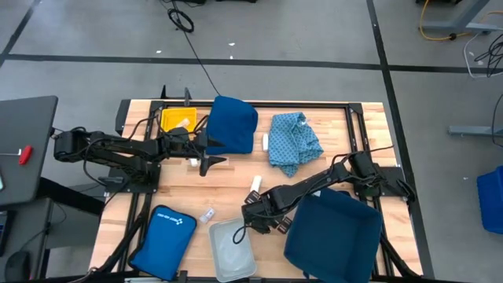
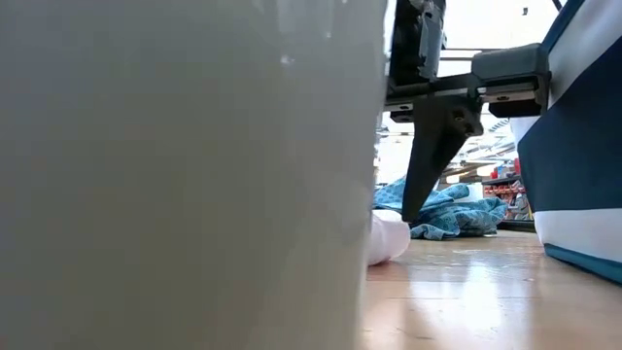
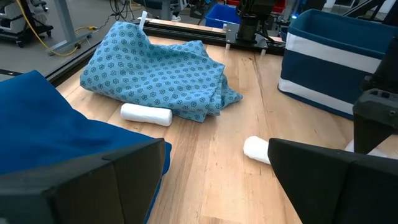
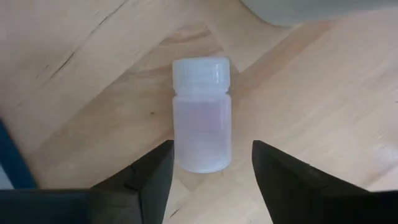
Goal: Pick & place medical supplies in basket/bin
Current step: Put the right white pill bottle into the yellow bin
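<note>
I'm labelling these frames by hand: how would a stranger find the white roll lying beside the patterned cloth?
Start at the crumpled light-blue patterned cloth at the back of the wooden table. On its side toward the plain dark blue cloth lies the white roll, against the cloth's edge. The other white roll lies alone on bare wood.

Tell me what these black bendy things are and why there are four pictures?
They are two robot arms at a wooden table, filmed from above, from table height, and from each wrist. The right gripper is open over a small white plastic bottle lying on the wood, not held. The left gripper waits open near a dark blue cloth. Also there: a patterned blue cloth, two white rolls, a grey tray and a blue bin.
</note>
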